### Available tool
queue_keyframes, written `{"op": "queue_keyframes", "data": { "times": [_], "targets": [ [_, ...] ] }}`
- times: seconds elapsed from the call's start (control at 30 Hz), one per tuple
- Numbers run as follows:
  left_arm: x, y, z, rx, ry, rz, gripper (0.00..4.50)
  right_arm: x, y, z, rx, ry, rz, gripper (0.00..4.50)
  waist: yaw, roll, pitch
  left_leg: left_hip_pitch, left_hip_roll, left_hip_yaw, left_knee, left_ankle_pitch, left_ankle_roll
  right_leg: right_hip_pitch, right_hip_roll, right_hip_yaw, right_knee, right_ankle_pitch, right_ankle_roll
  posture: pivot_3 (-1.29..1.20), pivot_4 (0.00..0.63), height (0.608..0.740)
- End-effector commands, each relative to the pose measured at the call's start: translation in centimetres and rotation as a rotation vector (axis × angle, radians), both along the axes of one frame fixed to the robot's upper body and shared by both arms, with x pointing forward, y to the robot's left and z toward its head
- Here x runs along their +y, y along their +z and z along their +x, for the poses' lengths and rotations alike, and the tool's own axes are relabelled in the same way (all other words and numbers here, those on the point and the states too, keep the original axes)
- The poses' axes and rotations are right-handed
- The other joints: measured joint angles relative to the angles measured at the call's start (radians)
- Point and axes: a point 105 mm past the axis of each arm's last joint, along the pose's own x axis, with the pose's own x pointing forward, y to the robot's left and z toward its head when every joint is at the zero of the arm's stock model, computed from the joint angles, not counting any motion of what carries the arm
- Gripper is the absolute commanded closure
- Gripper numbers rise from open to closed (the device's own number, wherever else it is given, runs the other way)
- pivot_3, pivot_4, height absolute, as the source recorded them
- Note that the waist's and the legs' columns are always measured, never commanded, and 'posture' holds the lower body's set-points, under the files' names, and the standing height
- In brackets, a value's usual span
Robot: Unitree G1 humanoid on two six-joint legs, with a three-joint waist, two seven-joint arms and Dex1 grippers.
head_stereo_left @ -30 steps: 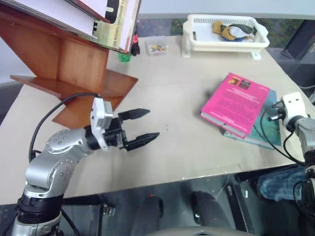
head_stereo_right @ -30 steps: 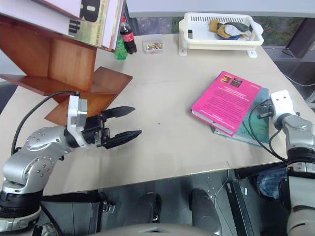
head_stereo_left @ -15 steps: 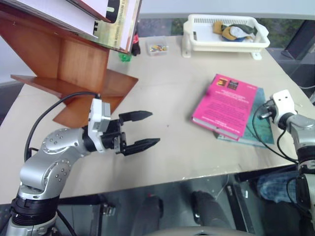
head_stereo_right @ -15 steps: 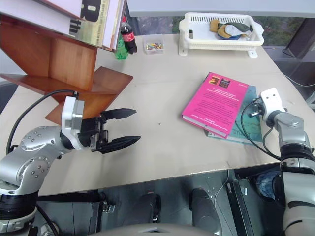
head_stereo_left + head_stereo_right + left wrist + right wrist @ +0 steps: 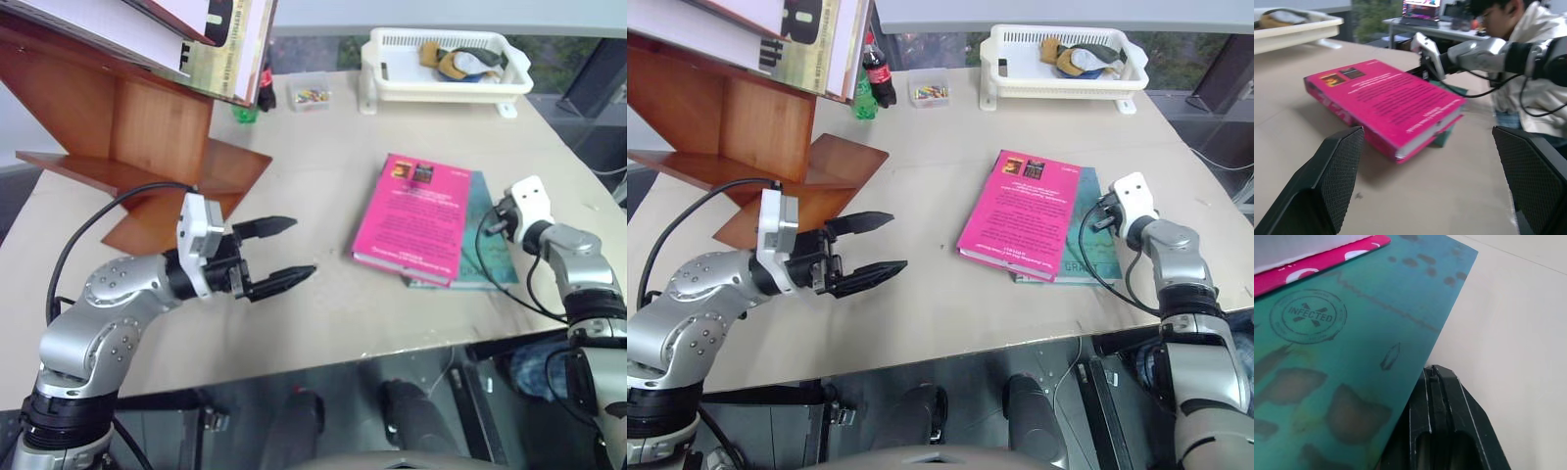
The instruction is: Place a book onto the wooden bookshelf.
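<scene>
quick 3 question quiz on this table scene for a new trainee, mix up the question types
1. True or false: the pink book lies on top of the teal book.
2. The right gripper is: A) open above the pink book, B) shut at the teal book's edge, C) inside the white basket.
3. Fill in: the left gripper hovers open beside the wooden ____.

Key: 1 true; 2 B; 3 bookshelf.
</scene>
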Motion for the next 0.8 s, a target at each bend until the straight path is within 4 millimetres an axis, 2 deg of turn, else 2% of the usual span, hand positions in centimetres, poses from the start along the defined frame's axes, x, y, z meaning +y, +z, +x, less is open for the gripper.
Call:
{"op": "queue_keyframes", "data": {
  "times": [0.03,0.13,0.17,0.2,0.27,0.3,0.33,0.37,0.4,0.5,0.63,0.8],
  "targets": [
    [0.2,0.8,1.1,0.004,0.089,-0.046,0.00,-0.7,1.4,-0.2,-0.071,-0.010,-0.058,4.44,0.002,0.000,0.000,0.000,0.000,0.000,0.000,0.000,0.000,0.000,0.000,0.000,0.000,0.000,0.000,0.00,0.150,0.740],
    [0.4,0.2,2.7,0.119,0.200,-0.078,0.00,-2.2,2.9,-1.4,-0.114,0.015,-0.115,4.44,0.018,0.000,0.000,0.000,0.000,-0.001,0.000,0.000,0.000,0.000,0.000,0.000,0.000,0.000,0.000,0.00,0.150,0.740],
    [0.2,0.1,3.0,0.169,0.202,-0.095,0.00,-2.7,3.6,-1.9,-0.125,0.005,-0.104,3.94,0.022,0.001,0.000,-0.001,-0.001,-0.002,0.000,0.000,0.000,0.000,0.000,-0.001,0.000,0.000,0.000,0.00,0.150,0.740],
    [0.1,0.0,3.1,0.203,0.198,-0.108,0.00,-3.1,3.9,-2.2,-0.132,-0.005,-0.094,3.74,0.024,0.001,0.000,-0.001,-0.001,-0.002,0.000,0.000,0.000,0.000,-0.001,-0.002,0.000,0.000,0.000,0.00,0.150,0.740],
    [-0.2,-0.2,3.6,0.302,0.190,-0.143,0.00,-3.3,4.6,-3.4,-0.143,0.016,-0.130,2.79,0.021,0.001,0.001,-0.001,-0.001,-0.002,0.000,0.000,0.000,0.000,-0.001,-0.001,0.000,0.000,0.000,0.00,0.150,0.740],
    [-0.5,-0.4,4.1,0.393,0.161,-0.199,0.00,-3.7,5.1,-4.5,-0.153,0.022,-0.131,2.19,0.017,0.001,0.000,-0.001,-0.001,-0.002,0.000,0.000,0.000,0.000,-0.001,-0.001,0.000,0.000,0.000,0.00,0.150,0.740],
    [-0.9,-0.6,5.0,0.465,0.144,-0.250,0.00,-3.6,5.9,-5.9,-0.174,0.044,-0.117,1.95,0.016,0.001,0.001,-0.001,-0.001,-0.002,0.000,0.000,0.000,0.000,-0.001,-0.001,0.000,0.000,0.000,0.00,0.150,0.740],
    [-1.4,-0.8,5.9,0.563,0.116,-0.319,0.00,-3.1,7.1,-7.5,-0.202,0.081,-0.060,1.70,0.021,0.001,0.001,-0.001,-0.001,-0.002,0.000,0.000,0.000,0.000,-0.001,-0.001,0.000,0.000,0.000,0.00,0.150,0.740],
    [-1.8,-1.2,6.7,0.654,0.103,-0.361,0.00,-2.2,8.2,-9.0,-0.228,0.134,-0.012,1.20,0.045,0.004,0.000,-0.001,-0.001,-0.003,0.000,0.000,0.000,0.000,-0.001,-0.003,0.001,0.000,0.000,0.00,0.150,0.740],
    [-2.5,-1.5,8.7,0.785,0.102,-0.423,0.00,1.3,10.5,-13.0,-0.244,0.307,0.122,0.14,0.038,0.004,0.001,-0.003,-0.003,-0.009,0.002,0.000,0.000,0.001,-0.001,-0.007,0.003,0.000,0.001,0.00,0.150,0.740],
    [-4.1,-1.9,10.9,0.925,0.064,-0.453,0.00,5.8,12.0,-17.9,-0.217,0.480,0.184,0.06,0.024,0.002,0.001,-0.002,-0.003,-0.010,0.002,0.000,0.000,0.001,-0.001,-0.008,0.003,0.000,0.001,0.00,0.150,0.740],
    [-6.0,-3.1,13.0,1.014,0.069,-0.421,0.00,9.1,11.7,-21.4,-0.179,0.519,0.211,0.06,0.029,0.001,0.001,-0.002,-0.003,-0.010,0.002,0.000,0.000,0.001,-0.001,-0.008,0.003,-0.001,0.001,0.00,0.150,0.740]
  ]
}}
